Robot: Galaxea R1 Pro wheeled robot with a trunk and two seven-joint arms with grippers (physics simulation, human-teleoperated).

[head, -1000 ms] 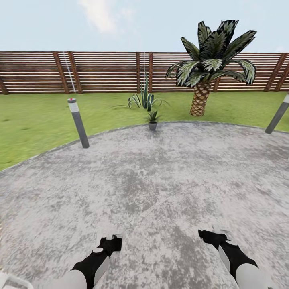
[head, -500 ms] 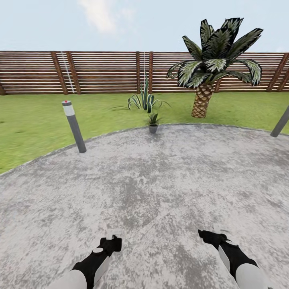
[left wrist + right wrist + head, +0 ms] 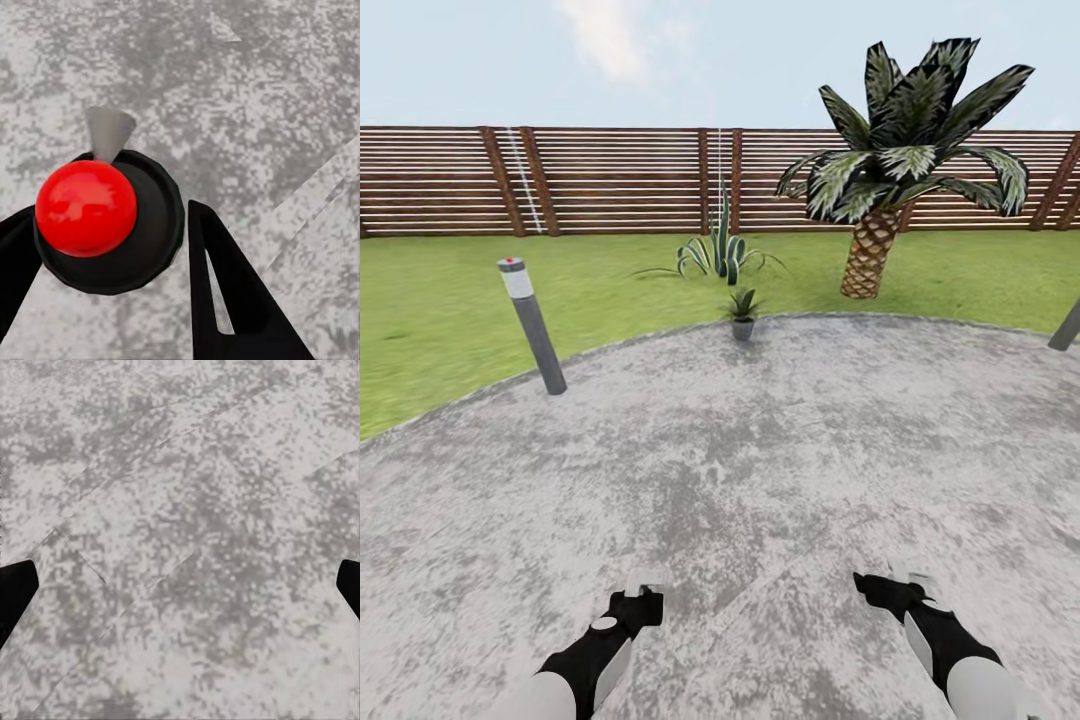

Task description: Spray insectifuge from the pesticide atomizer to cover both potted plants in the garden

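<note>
One potted plant, a small rosette of pointed green leaves in a grey pot, stands at the far rim of the round paved patch, well ahead of both arms. My left gripper is low in the head view. In the left wrist view the left gripper is shut on the pesticide atomizer, seen as a black round body with a red ball and a grey cone nozzle. My right gripper hangs over bare paving; in its wrist view the right gripper has its fingers wide apart and holds nothing.
A striped agave and a big palm grow on the lawn behind the plant, before a brown slatted fence. A grey bollard light stands at the paving's left edge, another bollard at the right edge.
The whole view has shifted with the camera: the left bollard slid leftward, the right one towards the edge. Both arms keep the same pose.
</note>
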